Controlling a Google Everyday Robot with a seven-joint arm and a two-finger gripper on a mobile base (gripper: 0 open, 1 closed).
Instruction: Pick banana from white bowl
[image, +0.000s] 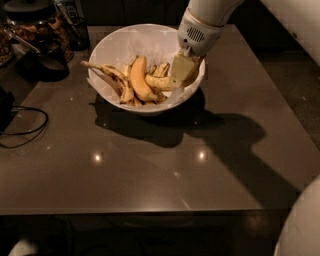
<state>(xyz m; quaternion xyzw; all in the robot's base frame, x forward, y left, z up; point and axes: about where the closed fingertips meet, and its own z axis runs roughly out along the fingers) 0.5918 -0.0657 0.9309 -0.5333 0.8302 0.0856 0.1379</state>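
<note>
Inside the right half of the white bowl (107, 48), we find the gripper (183, 75) reaching down from the arm (199, 31), which comes in over the far right rim. As far as we can judge, it is closed on the banana (159, 82). One end of that pale, speckled fruit disappears between the pads, and the rest sticks out leftward, nearly level. It lies beside the plumper bright orange banana (138, 79) and touches it. Further left, a thin black-blotched banana (106, 72) leans with its tip over the bowl's left rim, apart from the one being held.

The bowl sits towards the far side of a dark table (150, 165). A glass jar (34, 26) stands beyond its far left corner, and a black cable (24, 131) loops along the left edge. Neither is near the arm's path.

We judge the grasp to be made and the lift only just starting, since the banana is inside the bowl and resting against its neighbour. The next move calls for a straight, slow rise until the whole fruit clears the rim, because it is held by one end and its free end may droop or swing. We would also watch that the orange banana is not dragged up with it and that the right rim is not caught.
</note>
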